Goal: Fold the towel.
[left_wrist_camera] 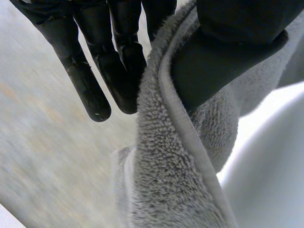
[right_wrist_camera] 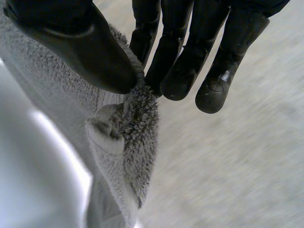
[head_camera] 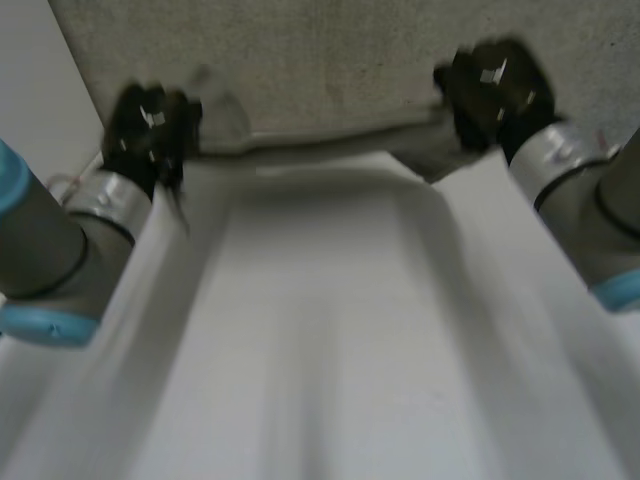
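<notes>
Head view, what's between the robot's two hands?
The towel: its bunched edge stretches from the left hand to the right hand, each pinching it, seen in the head view.

The towel (left_wrist_camera: 166,180) is fluffy looped cloth with a flat-woven hem; the left hand (left_wrist_camera: 90,80) looks smooth, matt plastic

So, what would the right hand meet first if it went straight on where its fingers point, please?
Most likely the grey concrete beyond the table; depth is unclear.
</notes>
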You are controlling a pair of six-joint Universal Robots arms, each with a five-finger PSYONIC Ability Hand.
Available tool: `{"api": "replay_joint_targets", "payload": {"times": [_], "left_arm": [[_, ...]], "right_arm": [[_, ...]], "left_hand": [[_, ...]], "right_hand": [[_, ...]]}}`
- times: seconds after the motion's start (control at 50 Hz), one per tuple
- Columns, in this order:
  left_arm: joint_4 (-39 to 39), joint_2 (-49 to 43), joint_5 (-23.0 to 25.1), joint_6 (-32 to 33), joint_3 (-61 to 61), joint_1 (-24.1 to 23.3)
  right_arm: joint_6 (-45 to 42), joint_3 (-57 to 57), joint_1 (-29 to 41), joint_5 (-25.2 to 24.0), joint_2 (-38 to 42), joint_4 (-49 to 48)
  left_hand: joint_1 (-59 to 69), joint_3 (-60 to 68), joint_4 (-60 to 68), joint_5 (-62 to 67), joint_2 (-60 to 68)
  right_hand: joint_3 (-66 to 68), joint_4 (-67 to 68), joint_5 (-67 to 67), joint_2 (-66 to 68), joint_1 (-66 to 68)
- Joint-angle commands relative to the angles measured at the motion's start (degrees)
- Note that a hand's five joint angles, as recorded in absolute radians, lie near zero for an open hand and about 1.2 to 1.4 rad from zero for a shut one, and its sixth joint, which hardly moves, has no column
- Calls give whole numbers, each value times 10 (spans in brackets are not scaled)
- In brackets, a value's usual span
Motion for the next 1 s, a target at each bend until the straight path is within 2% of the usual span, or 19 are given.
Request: {"api": "replay_joint_targets", "payload": {"times": [0.02, 0.08, 0.12, 0.18, 0.32, 0.34, 0.36, 0.38, 0.4, 0.42, 0.44, 0.46, 0.64, 0.72, 0.78, 1.0], "left_arm": [[-1, -69, 0, 56, -50, -9], [-5, -89, -4, 82, -51, -10], [-12, -125, -7, 132, -51, -10], [-24, -150, -9, 170, -51, -11], [-29, -164, -7, 181, -51, -12], [-28, -160, -7, 181, -51, -12], [-25, -157, -7, 181, -51, -13], [-25, -157, -7, 181, -51, -13], [-24, -154, -7, 180, -51, -13], [-24, -154, -7, 180, -51, -13], [-24, -151, -7, 176, -51, -13], [-22, -150, -8, 171, -50, -12], [-13, -158, -10, 160, -51, 5], [-12, -160, -10, 159, -52, 38], [-11, -160, -10, 159, -51, 43], [14, -142, -11, 160, -72, 61]], "right_arm": [[-4, 92, 2, -3, 30, 32], [-4, 110, 2, -2, 33, 32], [-6, 133, -3, -1, 41, 32], [-7, 143, -5, -1, 42, 32], [-5, 164, -7, -5, 35, 32], [-5, 168, -7, -5, 32, 32], [-4, 172, -7, -2, 27, 32], [-4, 172, -7, -2, 27, 32], [-4, 177, -8, -1, 21, 32], [-4, 177, -8, -1, 21, 32], [-2, 183, -9, -2, 16, 30], [-1, 190, -14, -1, 11, 26], [2, 206, -61, 0, -11, 26], [2, 208, -92, -5, -14, 26], [2, 208, -104, -5, -13, 26], [2, 208, -115, -5, -12, 25]], "left_hand": [[119, 103, 102, 104, 103], [119, 103, 102, 104, 103], [119, 103, 102, 104, 103], [119, 103, 102, 104, 103], [119, 103, 102, 104, 103], [83, 67, 66, 68, 66], [-47, -64, -65, -63, -64], [-49, -65, -66, -64, -65], [-183, -200, -201, -199, -200], [-185, -201, -202, -200, -202], [-285, -301, -302, -300, -301], [-331, -347, -348, -346, -347], [-329, -346, -347, -345, -346], [-319, -336, -337, -335, -336], [-314, -331, -332, -330, -331], [-247, -263, -264, -262, -264]], "right_hand": [[30, 35, 28, 33, 43], [30, 35, 28, 33, 43], [30, 35, 28, 33, 43], [30, 35, 28, 33, 43], [30, 35, 28, 33, 43], [30, 35, 28, 33, 43], [30, 35, 28, 33, 43], [30, 35, 28, 33, 43], [30, 35, 28, 33, 43], [30, 35, 28, 33, 43], [30, 35, 28, 33, 43], [30, 35, 28, 33, 43], [30, 35, 28, 33, 43], [30, 35, 28, 33, 43], [30, 35, 28, 33, 43], [30, 35, 28, 33, 43]]}}
